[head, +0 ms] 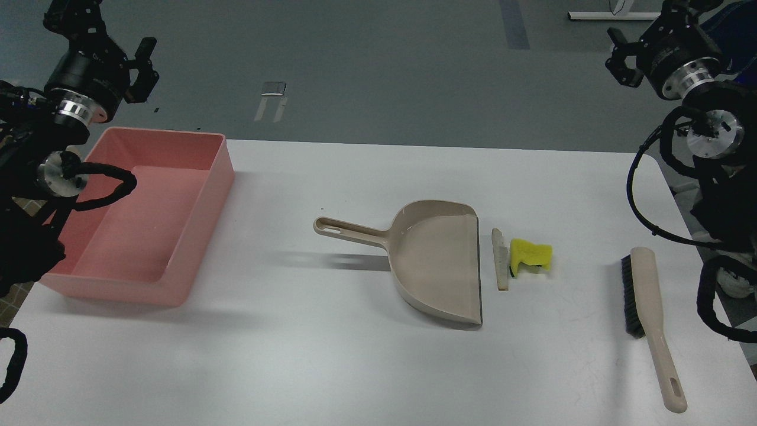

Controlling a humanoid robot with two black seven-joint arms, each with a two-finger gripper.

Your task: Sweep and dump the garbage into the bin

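Head view, looking down on a white table (pixel 355 367). Garbage is lying right of centre: a yellow spongy scrap (pixel 530 255) and, just to its left, a thin pale wedge slice (pixel 500 266), the two nearly touching. The slice is sitting just off the open lip of a beige dustpan (pixel 437 263), whose handle is pointing toward the left edge. A beige brush (pixel 647 313) with dark bristles is lying near the right edge, handle toward the near edge. The salmon-pink bin (pixel 195 236) is resting at the far-left corner, well apart from the scraps. The left gripper (pixel 144 68) is hanging above the bin's far side, fingers hard to separate; spread cannot be told. The right gripper (pixel 622 59) is hovering beyond the far-right corner, fingers parted, holding nothing.
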